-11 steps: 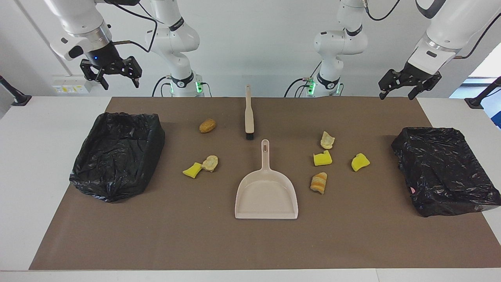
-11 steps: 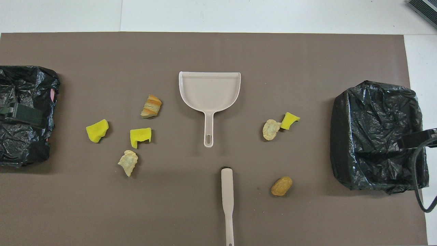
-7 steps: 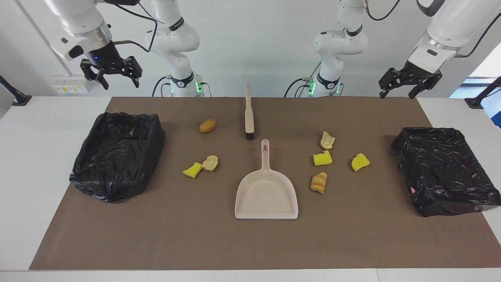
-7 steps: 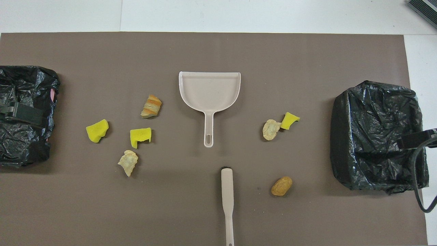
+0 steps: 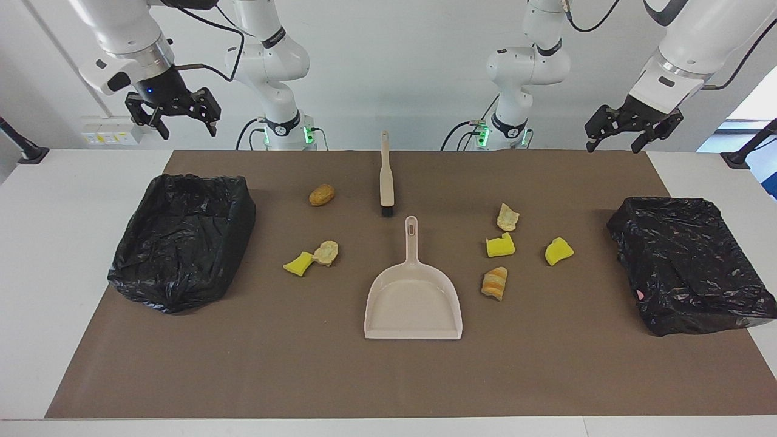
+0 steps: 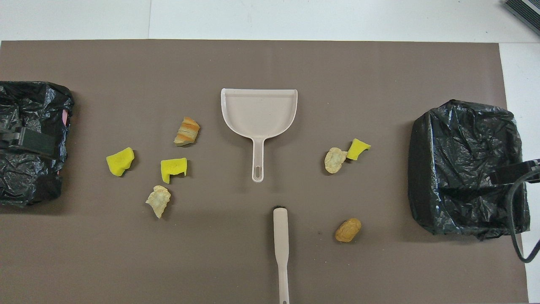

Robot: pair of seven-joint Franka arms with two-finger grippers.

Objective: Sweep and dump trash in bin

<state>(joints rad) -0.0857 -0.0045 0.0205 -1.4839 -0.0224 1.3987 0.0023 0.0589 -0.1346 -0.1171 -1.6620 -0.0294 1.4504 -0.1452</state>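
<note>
Trash lies scattered on the brown mat: a brown lump (image 5: 322, 195), a yellow sponge chunk (image 5: 298, 264) touching a tan lump (image 5: 326, 252), and toward the left arm's end a tan lump (image 5: 507, 217), two yellow chunks (image 5: 500, 245) (image 5: 558, 251) and an orange-striped roll (image 5: 495, 283). A black-bag-lined bin (image 5: 185, 240) stands at the right arm's end and another bin (image 5: 689, 264) at the left arm's end. My right gripper (image 5: 173, 115) hangs open and empty, high over the table edge near its bin. My left gripper (image 5: 614, 141) hangs open and empty high over its bin.
A beige dustpan (image 5: 413, 328) lies mid-mat with its handle pointing toward the robots. A beige hand brush (image 5: 386, 176) with black bristles lies just nearer to the robots, in line with that handle. White table borders the mat (image 6: 126, 261).
Both grippers have stayed still high in the air. Nothing on the mat has moved.
</note>
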